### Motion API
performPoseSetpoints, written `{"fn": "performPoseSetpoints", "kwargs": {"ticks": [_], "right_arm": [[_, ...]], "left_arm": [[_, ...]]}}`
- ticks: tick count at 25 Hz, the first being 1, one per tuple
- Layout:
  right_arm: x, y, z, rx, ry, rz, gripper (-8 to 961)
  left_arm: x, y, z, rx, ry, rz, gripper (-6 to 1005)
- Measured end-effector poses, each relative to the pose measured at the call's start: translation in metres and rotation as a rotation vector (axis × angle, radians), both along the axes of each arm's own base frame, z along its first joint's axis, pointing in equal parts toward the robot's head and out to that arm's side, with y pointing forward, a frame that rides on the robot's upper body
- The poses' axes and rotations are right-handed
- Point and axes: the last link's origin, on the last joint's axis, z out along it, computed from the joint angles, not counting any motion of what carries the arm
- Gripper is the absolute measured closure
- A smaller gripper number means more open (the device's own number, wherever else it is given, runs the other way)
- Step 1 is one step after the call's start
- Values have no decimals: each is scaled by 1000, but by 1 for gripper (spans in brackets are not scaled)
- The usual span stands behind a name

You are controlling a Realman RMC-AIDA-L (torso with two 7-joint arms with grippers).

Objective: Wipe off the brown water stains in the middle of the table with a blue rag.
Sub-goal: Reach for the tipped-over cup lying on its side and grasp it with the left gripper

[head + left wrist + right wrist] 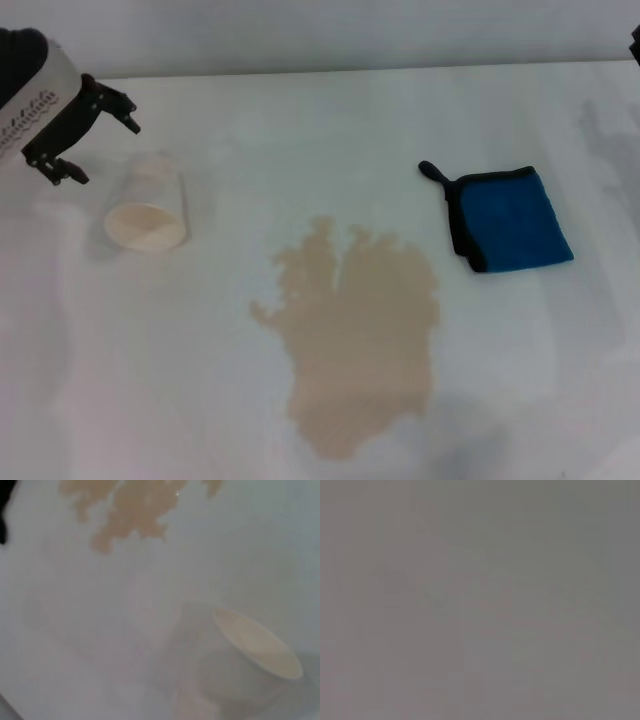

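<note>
Spilled liquid, the brown water stains (355, 335), spreads in a ragged, lobed puddle across the middle of the table (300, 130), well off to the right of the left gripper (95, 140) and nearer the robot than it. That gripper hovers at the far left corner with its black fingers (118, 108) spread apart and holding nothing. Just beside it, a little nearer and to its right, a cream paper cup (148, 205) lies tipped on its side, mouth toward the robot; the left wrist view shows the cup's open rim close by and the puddle's edge beyond. The blue rag (510, 220) lies flat far to the gripper's right, past the puddle, its black loop tab (432, 171) pointing back toward the gripper. Only a dark sliver of the right arm shows at the far right edge; its hand is out of sight.
</note>
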Motion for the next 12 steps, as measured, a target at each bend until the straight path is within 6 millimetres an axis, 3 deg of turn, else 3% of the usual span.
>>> {"fn": "performPoseSetpoints", "kwargs": {"ticks": [5, 12], "right_arm": [[1, 0, 0, 3, 1, -6, 213], [5, -4, 0, 1, 0, -22, 213]], "left_arm": [[-8, -2, -5, -48, 34, -47, 120], [-2, 7, -4, -26, 80, -90, 121]]}}
